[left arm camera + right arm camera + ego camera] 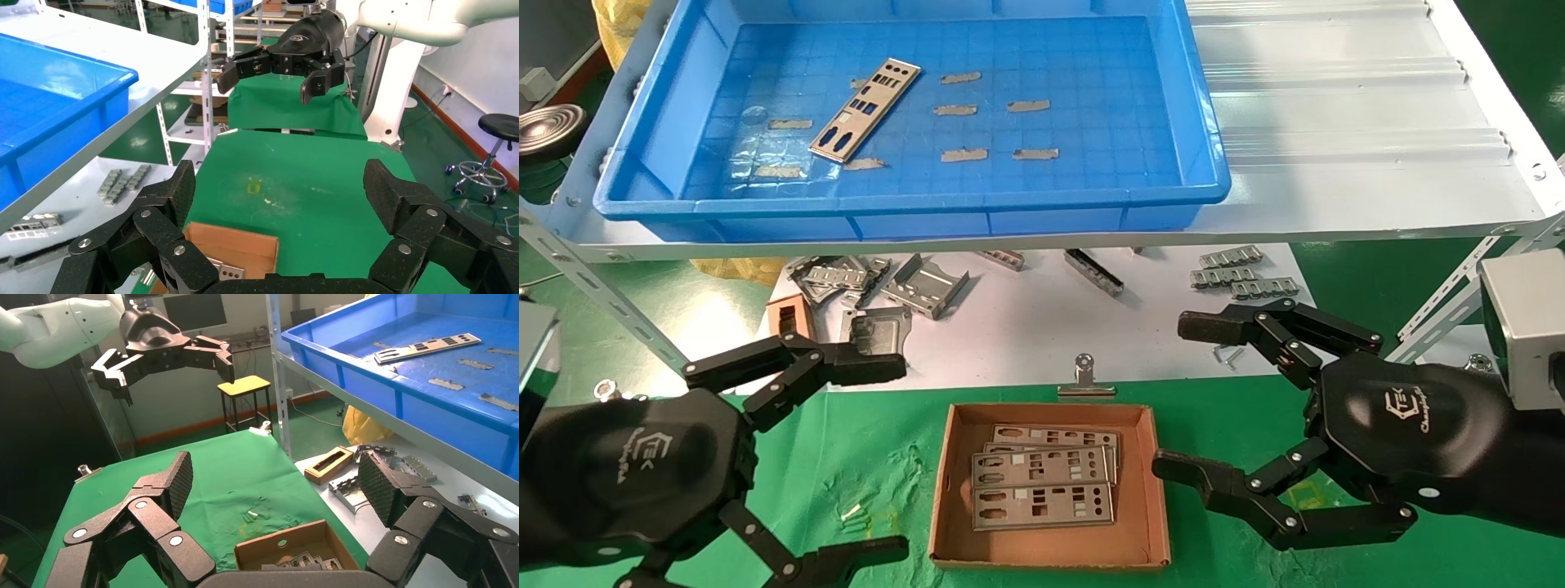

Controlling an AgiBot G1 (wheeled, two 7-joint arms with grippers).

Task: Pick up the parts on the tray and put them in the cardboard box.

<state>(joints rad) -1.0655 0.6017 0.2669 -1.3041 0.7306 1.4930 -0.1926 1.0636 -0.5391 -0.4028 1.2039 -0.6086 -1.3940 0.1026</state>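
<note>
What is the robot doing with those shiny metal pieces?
The robot is moving thin silver plates from the blue tray into the cardboard box. A small stack of plates already lies in the box, and one plate is left in the tray. Right now neither hand holds anything: the left gripper and the right gripper hover open on either side of the box, above the green cloth.

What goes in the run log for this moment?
left tool: open, empty | right tool: open, empty, beside cardboard box | tray: one part left | box: several parts
</note>
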